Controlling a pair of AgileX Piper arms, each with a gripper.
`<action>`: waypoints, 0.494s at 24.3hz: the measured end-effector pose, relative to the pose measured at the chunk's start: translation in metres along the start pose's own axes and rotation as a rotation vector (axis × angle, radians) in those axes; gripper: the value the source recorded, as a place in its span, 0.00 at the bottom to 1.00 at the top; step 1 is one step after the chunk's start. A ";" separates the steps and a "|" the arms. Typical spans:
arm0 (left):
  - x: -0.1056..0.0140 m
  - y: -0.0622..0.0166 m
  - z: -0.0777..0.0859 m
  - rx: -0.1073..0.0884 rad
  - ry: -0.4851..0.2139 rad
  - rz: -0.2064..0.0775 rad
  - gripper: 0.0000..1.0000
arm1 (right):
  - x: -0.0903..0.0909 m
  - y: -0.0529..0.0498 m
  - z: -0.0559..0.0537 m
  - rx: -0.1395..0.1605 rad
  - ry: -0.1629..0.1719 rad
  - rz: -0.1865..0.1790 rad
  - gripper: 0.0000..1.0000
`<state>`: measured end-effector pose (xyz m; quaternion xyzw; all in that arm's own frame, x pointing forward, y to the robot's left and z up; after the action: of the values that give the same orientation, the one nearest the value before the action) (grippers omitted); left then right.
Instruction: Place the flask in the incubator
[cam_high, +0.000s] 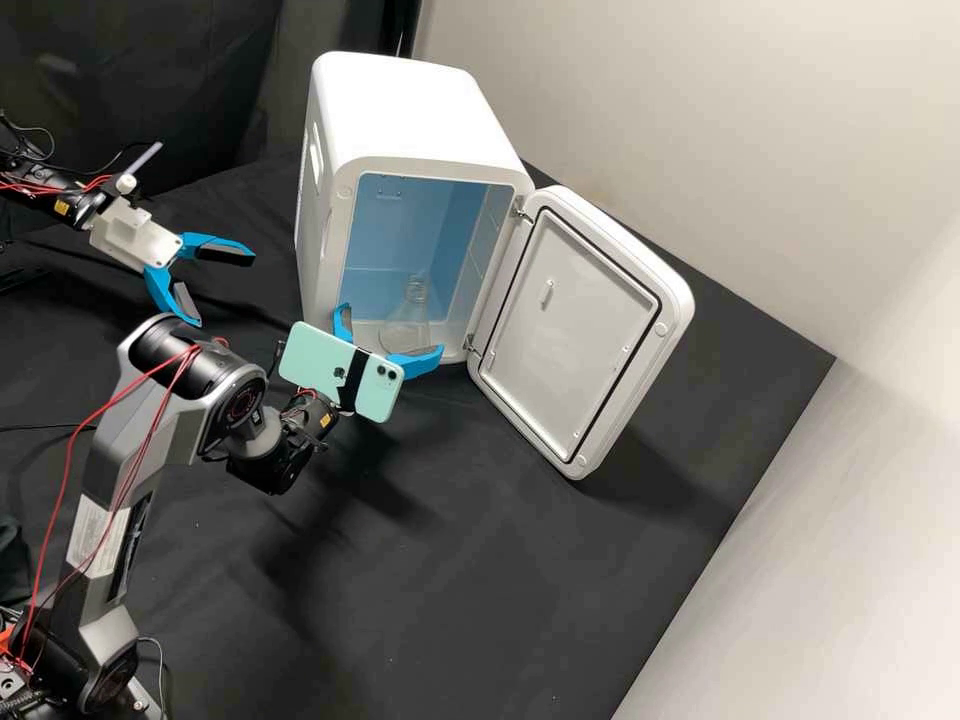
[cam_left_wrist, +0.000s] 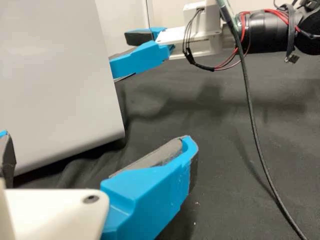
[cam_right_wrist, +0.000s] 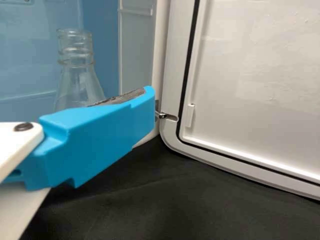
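Two end effectors, both spread wide, neither gripping anything; flask (cam_high: 407, 305) stands upright on the floor of the incubator (cam_high: 400, 110), near the front of the blue interior; door (cam_high: 570, 330) swung fully open; right end effector (cam_high: 390, 333) sits at the open mouth, fingers splayed to either side of the flask's base, contact cannot be told; left end effector (cam_high: 222, 288) hangs above the surface (cam_high: 450, 560) beside the incubator's outer wall, apart from it.

A white incubator (cam_high: 400, 110) stands upright on the black bench (cam_high: 500, 560).
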<state>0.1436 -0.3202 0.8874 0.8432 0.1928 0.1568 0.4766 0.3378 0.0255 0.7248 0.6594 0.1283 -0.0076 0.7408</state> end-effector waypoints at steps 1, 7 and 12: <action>0.000 0.0000 0.000 0.000 0.000 0.000 1.00 | -0.001 0.002 0.000 -0.002 0.003 0.003 1.00; -0.001 -0.0012 0.000 -0.004 0.001 -0.003 1.00 | -0.008 0.010 0.007 0.007 -0.019 0.020 1.00; 0.000 -0.0013 0.001 -0.003 -0.004 -0.004 1.00 | -0.015 0.013 0.013 0.019 -0.037 0.020 1.00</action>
<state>0.1438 -0.3207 0.8856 0.8425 0.1935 0.1546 0.4785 0.3279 0.0122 0.7413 0.6673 0.1078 -0.0135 0.7368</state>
